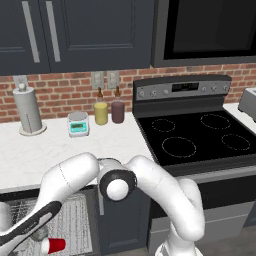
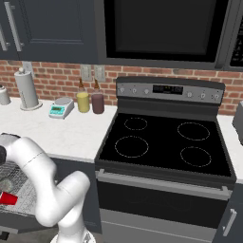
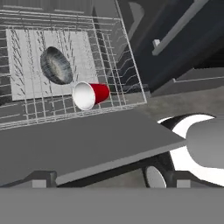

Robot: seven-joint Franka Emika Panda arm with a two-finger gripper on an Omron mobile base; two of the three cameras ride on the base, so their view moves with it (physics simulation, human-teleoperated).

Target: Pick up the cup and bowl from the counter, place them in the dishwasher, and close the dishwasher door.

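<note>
Gripper hangs low in front of the open dishwasher, jaws spread wide with nothing between them; the two dark fingertips stand far apart at the near edge of the hand view. Just beyond them lies the dishwasher door, folded down flat as a grey panel.

Past the door's far edge sits the wire rack. The red cup lies on its side at the near edge of the rack, its white mouth turned toward the camera. From the left base view the cup shows at the near end of the rack, under the white arm that reaches down to the left. Just beyond the cup in the rack, the dark speckled bowl stands tilted on its edge; whether it touches the cup I cannot tell.

Above the dishwasher runs the white counter. At its far side, along the brick wall, stand a paper towel roll, a kitchen scale, a yellow bottle and a maroon bottle. To the right is the black stove.
</note>
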